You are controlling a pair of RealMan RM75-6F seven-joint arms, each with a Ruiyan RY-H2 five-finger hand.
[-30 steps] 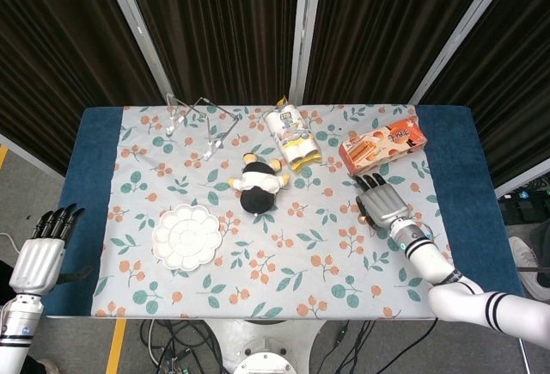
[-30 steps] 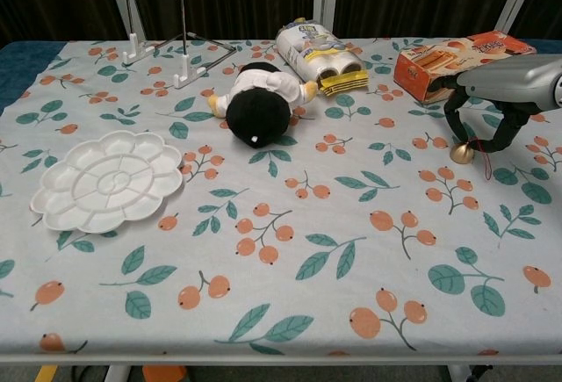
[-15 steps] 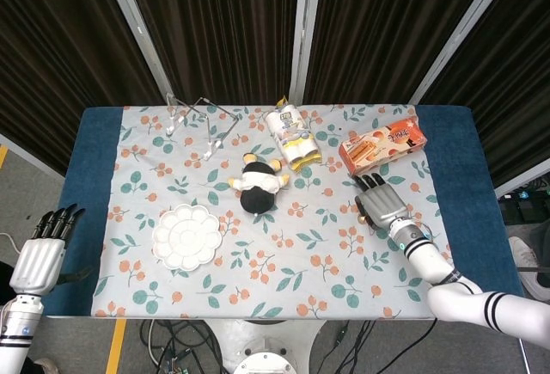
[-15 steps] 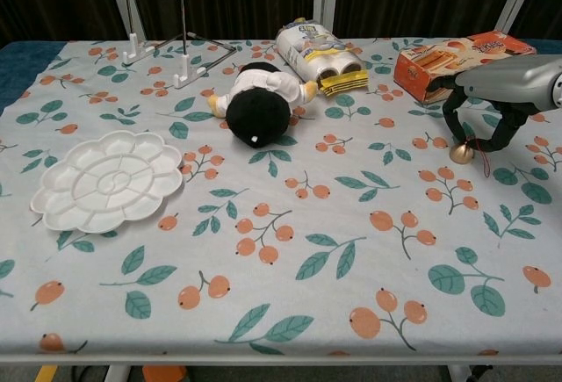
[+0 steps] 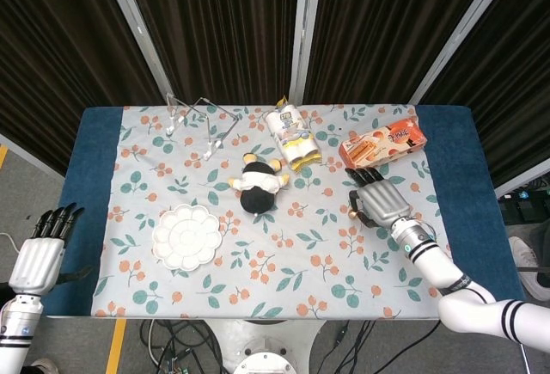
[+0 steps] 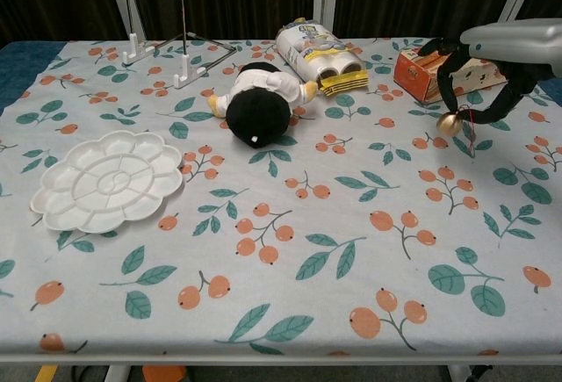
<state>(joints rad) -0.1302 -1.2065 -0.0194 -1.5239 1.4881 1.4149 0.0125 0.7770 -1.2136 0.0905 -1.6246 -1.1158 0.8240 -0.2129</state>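
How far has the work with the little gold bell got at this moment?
Done: the right hand holds the small gold bell clear of the tablecloth, its red cord dangling. In hand: carrying it, beside the orange box. Left: setting it down; the left hand hangs off the table, holding nothing.

At three o'clock, the right hand (image 6: 481, 75) pinches a small brass bell (image 6: 449, 123) above the tablecloth (image 6: 290, 303). An orange box (image 6: 420, 68) sits just beyond it, toward one o'clock.

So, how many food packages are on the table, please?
2. An orange box lies at the far right, just beyond the right hand. A pale wrapped pack lies at the far middle, behind the plush toy. None seem hidden.
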